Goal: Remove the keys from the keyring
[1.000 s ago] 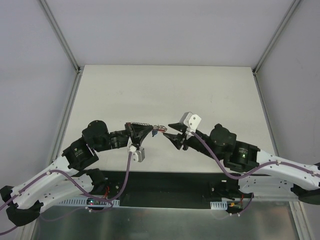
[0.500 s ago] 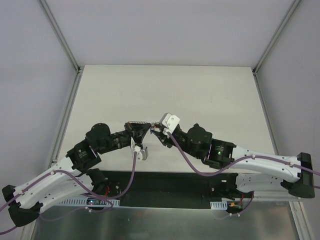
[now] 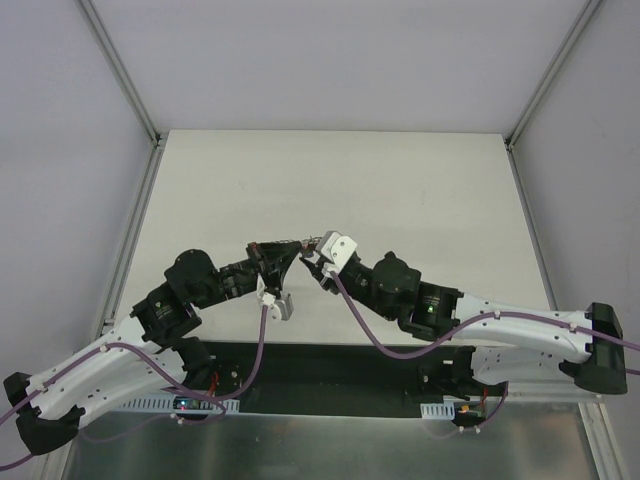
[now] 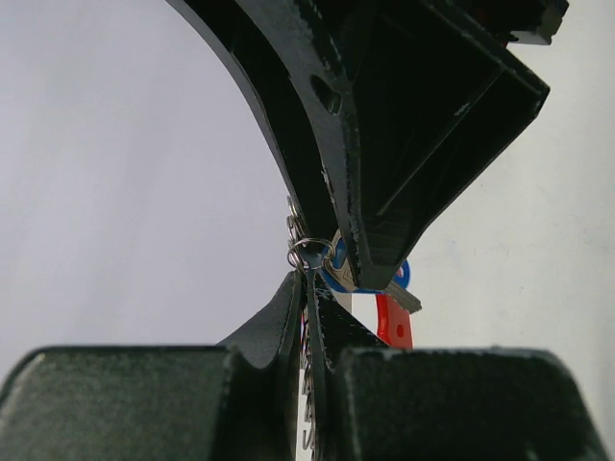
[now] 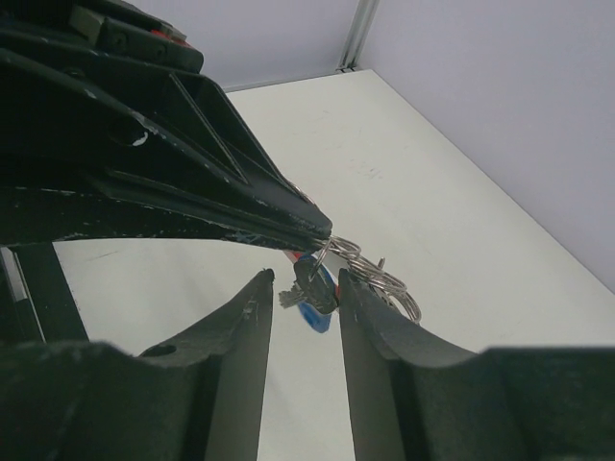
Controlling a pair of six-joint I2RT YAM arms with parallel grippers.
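My left gripper (image 3: 292,250) is shut on the keyring and holds it above the table; in the left wrist view its tips (image 4: 309,290) pinch the wire ring (image 4: 309,252). The red tag (image 4: 394,323) and a blue-headed key (image 4: 377,280) hang beyond them. My right gripper (image 3: 314,264) meets it from the right. In the right wrist view my right gripper (image 5: 301,285) is open, its fingers either side of a dark-headed key (image 5: 313,277), close to the right finger. Silvery rings (image 5: 373,271) loop off to the right of the left gripper's tip (image 5: 317,228).
The pale tabletop (image 3: 400,190) lies under both arms, framed by metal rails (image 3: 135,220) at left and right. Grey walls surround it. The black arm mounts sit at the near edge (image 3: 330,365).
My right arm has swung left toward the left gripper, and its open jaws now straddle the hanging keys. The left gripper has shifted slightly and still holds the keyring.
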